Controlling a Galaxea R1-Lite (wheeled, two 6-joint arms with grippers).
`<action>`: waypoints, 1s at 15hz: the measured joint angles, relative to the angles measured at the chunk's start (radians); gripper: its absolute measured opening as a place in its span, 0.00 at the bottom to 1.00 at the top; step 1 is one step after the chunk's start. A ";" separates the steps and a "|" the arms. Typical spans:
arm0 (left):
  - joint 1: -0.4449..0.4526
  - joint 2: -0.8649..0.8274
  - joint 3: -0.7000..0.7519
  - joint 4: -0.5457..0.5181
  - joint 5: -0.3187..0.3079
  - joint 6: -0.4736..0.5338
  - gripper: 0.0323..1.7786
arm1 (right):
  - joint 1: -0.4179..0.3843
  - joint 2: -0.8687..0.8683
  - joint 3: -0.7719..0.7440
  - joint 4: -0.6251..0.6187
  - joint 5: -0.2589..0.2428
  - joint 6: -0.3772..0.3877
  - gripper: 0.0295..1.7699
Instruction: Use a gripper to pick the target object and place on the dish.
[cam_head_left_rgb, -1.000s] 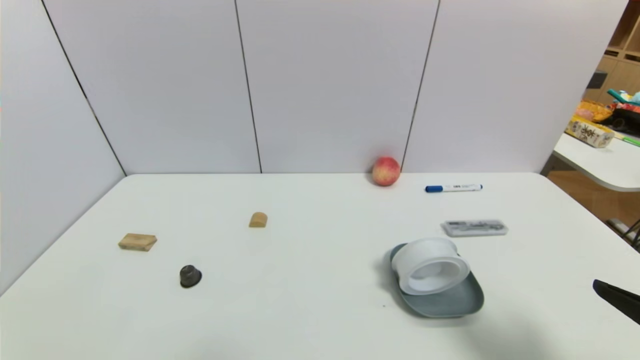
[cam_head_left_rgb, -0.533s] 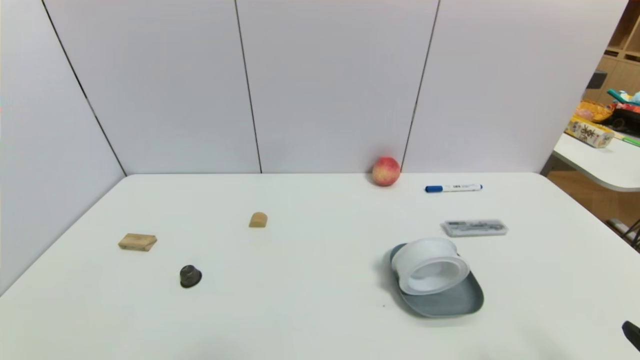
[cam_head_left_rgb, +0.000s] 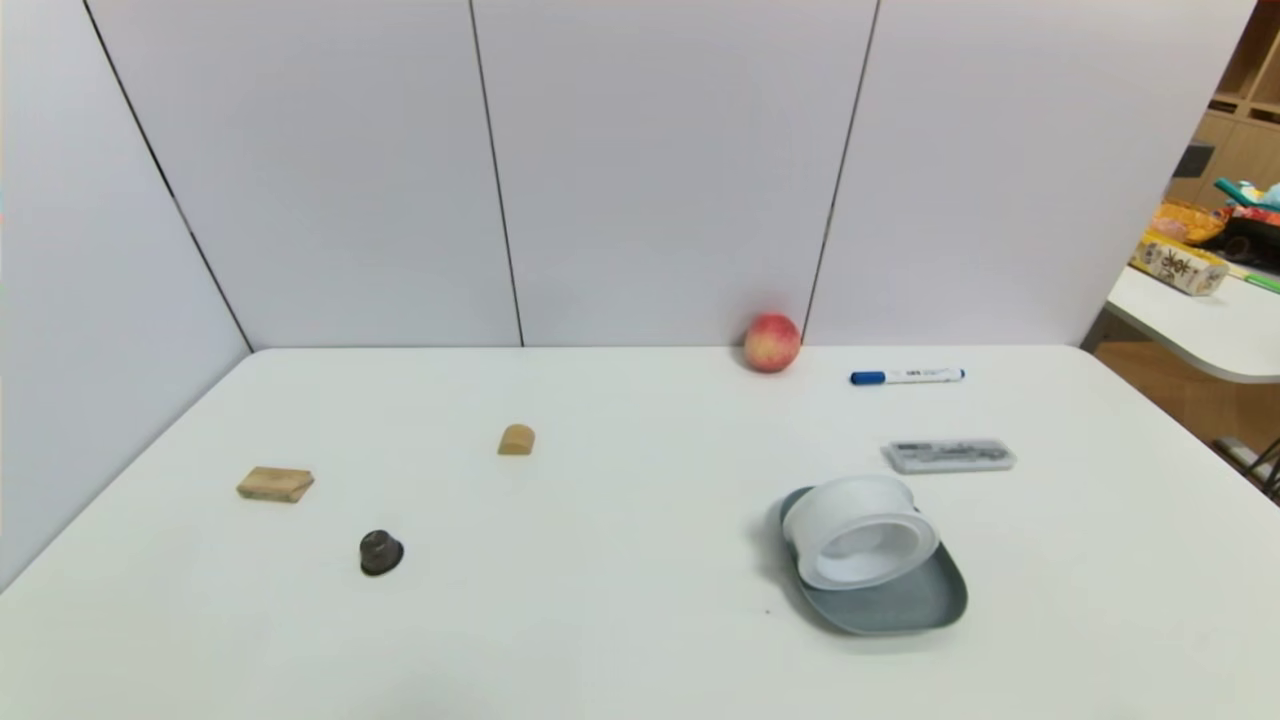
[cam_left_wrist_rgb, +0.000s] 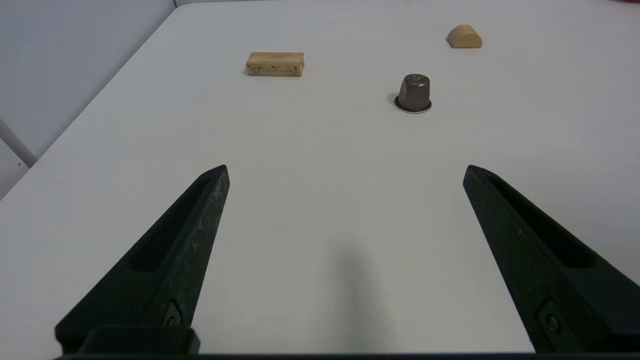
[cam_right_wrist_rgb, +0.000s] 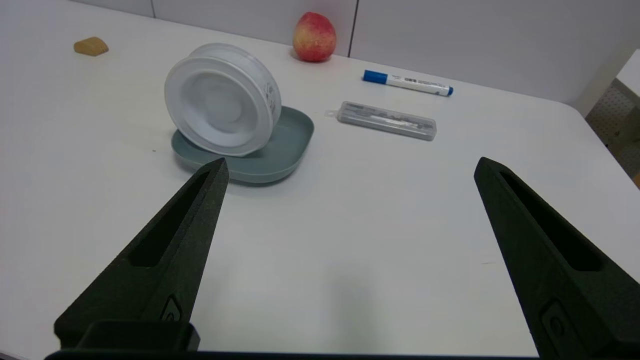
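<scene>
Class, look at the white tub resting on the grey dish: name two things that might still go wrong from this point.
1. The white tub sits tilted on its edge in the dish, not flat; it may roll or tip off onto the table.
2. If the open right gripper comes back to straighten the tub, it might nudge the light dish or the clear case beside it.

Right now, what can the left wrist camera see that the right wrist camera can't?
Only the left wrist view shows the open left claw, the flat wooden block and the small dark capsule.

Only the right wrist view shows the open right claw, the white tub tilted on its edge on the grey-blue dish, the apple, the blue-capped marker and the clear case.

Both show the white table and the rounded wooden piece.
</scene>
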 joint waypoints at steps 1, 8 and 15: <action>0.000 0.000 0.000 0.000 0.000 0.000 0.95 | -0.006 -0.029 0.009 0.025 -0.001 0.001 0.96; 0.000 0.000 0.000 0.000 0.000 0.000 0.95 | -0.012 -0.174 0.018 0.166 -0.187 0.014 0.96; 0.000 0.000 0.000 0.000 0.000 0.000 0.95 | -0.012 -0.189 0.018 0.226 -0.183 0.014 0.96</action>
